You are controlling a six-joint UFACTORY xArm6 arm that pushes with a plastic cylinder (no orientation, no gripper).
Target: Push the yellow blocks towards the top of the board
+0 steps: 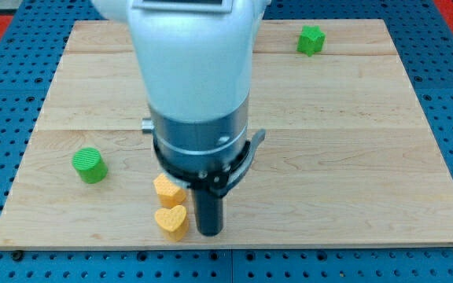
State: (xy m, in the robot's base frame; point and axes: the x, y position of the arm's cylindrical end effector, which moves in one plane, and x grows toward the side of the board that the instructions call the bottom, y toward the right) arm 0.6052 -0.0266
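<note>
Two yellow blocks lie near the board's bottom edge. A yellow heart (171, 221) sits lowest. A second yellow block (167, 189), its shape partly hidden by the arm, sits just above it and touches it. My tip (209, 232) stands on the board just right of the yellow heart, close beside it. I cannot tell whether they touch.
A green cylinder (90, 165) stands at the view's left. A green block (311, 39) sits at the view's top right. The white and dark arm body (191, 86) covers the board's upper middle. The wooden board (352, 141) lies on a blue pegboard.
</note>
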